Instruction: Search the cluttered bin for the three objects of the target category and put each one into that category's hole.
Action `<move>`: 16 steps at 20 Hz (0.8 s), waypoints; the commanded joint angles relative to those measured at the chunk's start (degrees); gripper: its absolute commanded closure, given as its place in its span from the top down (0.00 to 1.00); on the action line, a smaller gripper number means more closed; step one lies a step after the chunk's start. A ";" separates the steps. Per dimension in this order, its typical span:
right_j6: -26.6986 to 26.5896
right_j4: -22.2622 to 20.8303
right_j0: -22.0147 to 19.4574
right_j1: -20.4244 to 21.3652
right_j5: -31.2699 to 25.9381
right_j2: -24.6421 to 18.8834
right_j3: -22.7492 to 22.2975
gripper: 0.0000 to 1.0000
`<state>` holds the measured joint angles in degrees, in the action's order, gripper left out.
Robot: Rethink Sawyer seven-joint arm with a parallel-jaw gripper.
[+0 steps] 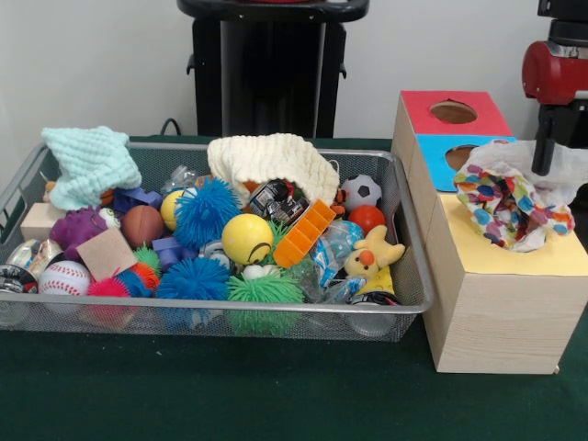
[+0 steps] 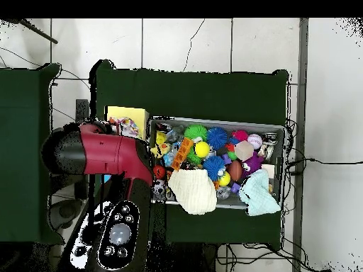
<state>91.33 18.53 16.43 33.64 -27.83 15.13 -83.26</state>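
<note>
One dotted bag (image 1: 503, 204) sits on the yellow box (image 1: 514, 276), right where the hole must be, so the hole is hidden under it. The gripper (image 1: 544, 156) hangs over the bag, but I cannot tell if it is pinching. This is the drop step, I think. Next push the bag down, then go back to the bin (image 1: 409, 276)

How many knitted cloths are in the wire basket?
2. The mint cloth lies at the left far corner of the wire basket in the front view; the cream cloth lies over its far rim near the middle. Others may be buried under the toys.
</note>
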 commanded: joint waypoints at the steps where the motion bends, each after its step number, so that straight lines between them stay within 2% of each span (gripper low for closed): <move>1: 10.35 -0.39 -1.34 -2.44 -4.68 -4.08 -1.60 1.00; 9: 10.31 -0.36 -1.15 -0.88 -7.74 -3.53 -0.78 1.00; 16: 9.63 -1.13 -0.83 4.20 -16.24 -2.15 0.35 1.00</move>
<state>91.33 18.33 16.43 34.98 -31.19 15.13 -83.26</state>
